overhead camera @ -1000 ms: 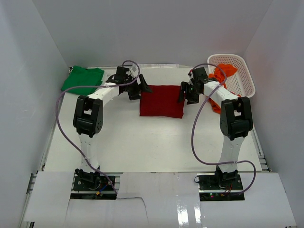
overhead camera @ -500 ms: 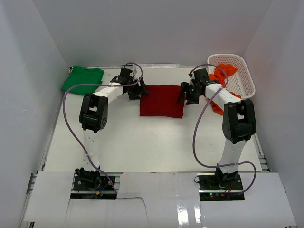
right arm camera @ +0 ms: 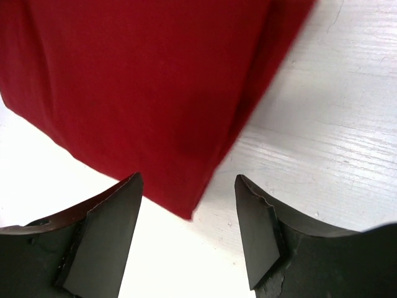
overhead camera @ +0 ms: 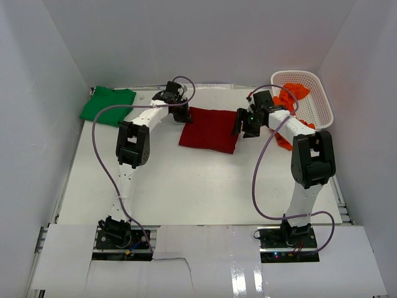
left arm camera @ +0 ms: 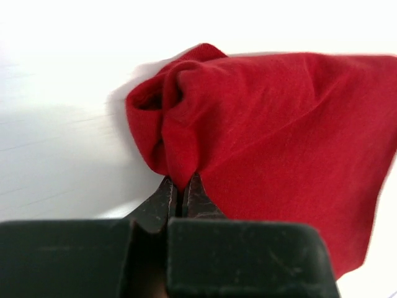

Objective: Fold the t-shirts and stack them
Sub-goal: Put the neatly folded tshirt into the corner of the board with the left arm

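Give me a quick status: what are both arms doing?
Left gripper shut on red t-shirt corner. Right gripper open over another corner. Nothing in the way.

Folded dark red cloth t-shirt (overhead camera: 209, 129) lying centre, far-left corner bunched. Bright green cloth t-shirt (overhead camera: 107, 103) folded flat, far left. Orange cloth t-shirt (overhead camera: 289, 99) crumpled, spilling over white lattice basket (overhead camera: 322, 102) rim.

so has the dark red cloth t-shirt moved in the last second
Yes. On the dark red cloth t-shirt, the left end, pinched in the left jaws, swung toward the back wall; the right end shifted a little away from the white lattice basket.
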